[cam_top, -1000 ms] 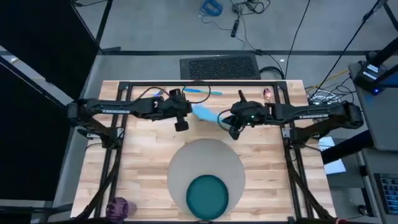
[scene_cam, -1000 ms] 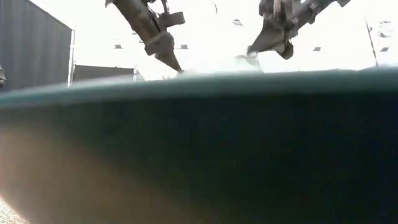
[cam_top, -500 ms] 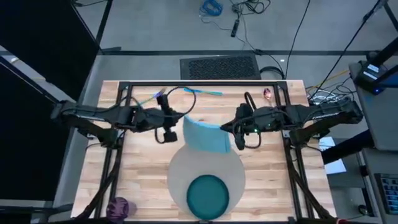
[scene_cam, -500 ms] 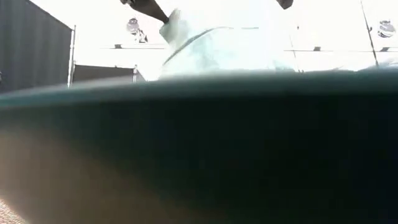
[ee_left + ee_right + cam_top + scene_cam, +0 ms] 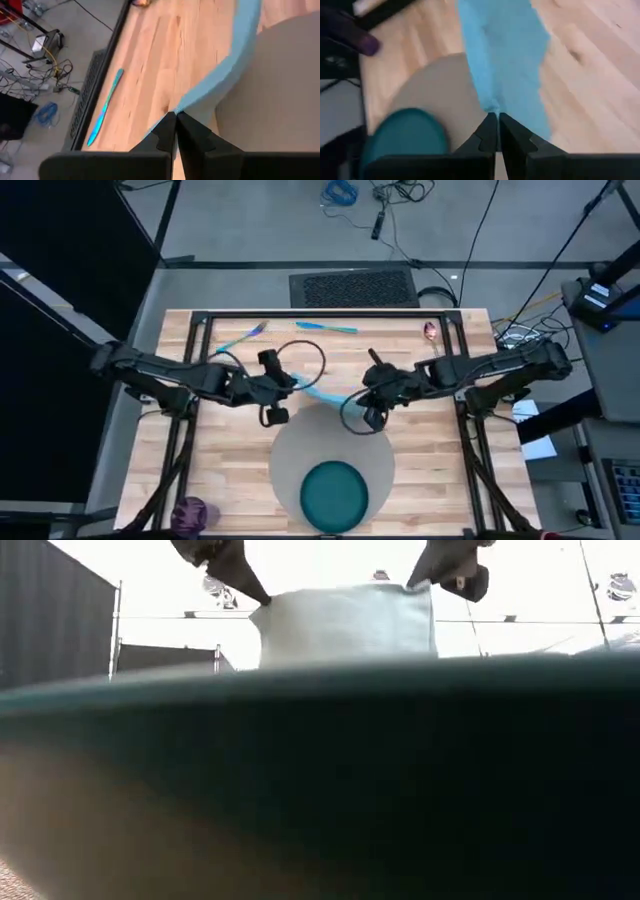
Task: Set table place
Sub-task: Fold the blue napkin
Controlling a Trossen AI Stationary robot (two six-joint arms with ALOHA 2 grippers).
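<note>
Pinching the napkin (image 5: 345,625) corners, both pincers hold it above the mat (image 5: 330,438).

1. My left arm reaches in from the left side of the table, stretched toward the middle, its wrist angled slightly down.
2. My left gripper (image 5: 175,131) sits just left of centre, fingers (image 5: 162,135) pressed together on a corner of the napkin (image 5: 322,394).
3. My right arm comes in from the right side, mirroring the left.
4. My right gripper (image 5: 493,131) sits just right of centre, fingers pinched closed on the napkin's other corner.
5. In the low view both grippers hang above the table at about equal height.
</note>
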